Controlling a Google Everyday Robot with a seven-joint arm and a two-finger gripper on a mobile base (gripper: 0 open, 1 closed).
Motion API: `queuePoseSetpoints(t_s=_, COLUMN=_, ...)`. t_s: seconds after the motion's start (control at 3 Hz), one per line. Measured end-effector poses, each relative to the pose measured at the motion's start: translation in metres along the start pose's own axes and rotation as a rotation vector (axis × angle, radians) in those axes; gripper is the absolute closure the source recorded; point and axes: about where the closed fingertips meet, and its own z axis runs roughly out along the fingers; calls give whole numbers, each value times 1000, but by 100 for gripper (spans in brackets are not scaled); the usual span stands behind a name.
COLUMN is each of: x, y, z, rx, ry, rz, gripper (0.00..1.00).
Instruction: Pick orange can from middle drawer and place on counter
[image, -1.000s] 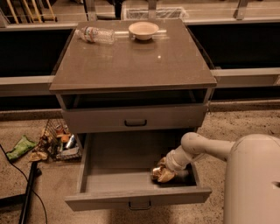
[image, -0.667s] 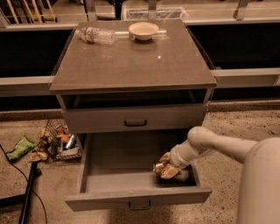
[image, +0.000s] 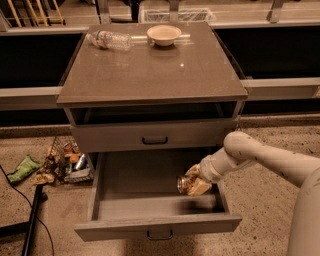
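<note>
The middle drawer (image: 150, 227) of the grey cabinet is pulled open at the bottom. My gripper (image: 194, 182) is inside its right half, shut on the orange can (image: 183, 184). The can lies sideways in the fingers with its silver end facing left, held a little above the drawer floor. My pale arm (image: 260, 157) reaches in from the right. The counter (image: 155, 75) is the flat grey-brown top above.
A clear water bottle (image: 109, 40) lies at the counter's back left and a pale bowl (image: 164, 34) stands at the back middle. The upper drawer (image: 155, 136) is closed. A wire basket of clutter (image: 67, 162) and a green wrapper (image: 22, 168) lie on the floor left.
My gripper has risen with the can from the drawer floor. The arm has lifted and drawn back to the right a little.
</note>
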Motion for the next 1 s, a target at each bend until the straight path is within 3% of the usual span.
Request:
queuePoseSetpoints(t_s=0.33, x=-5, y=1, z=-4, rx=2, ry=-20, rz=-11, gripper=100)
queuePoseSetpoints(t_s=0.67, x=-29, y=17, z=-40, rx=39, ry=-80, rz=-73, gripper=100)
queuePoseSetpoints(t_s=1.0, x=-59, y=46, z=-101, rx=123, ry=-120, rz=-148, gripper=100)
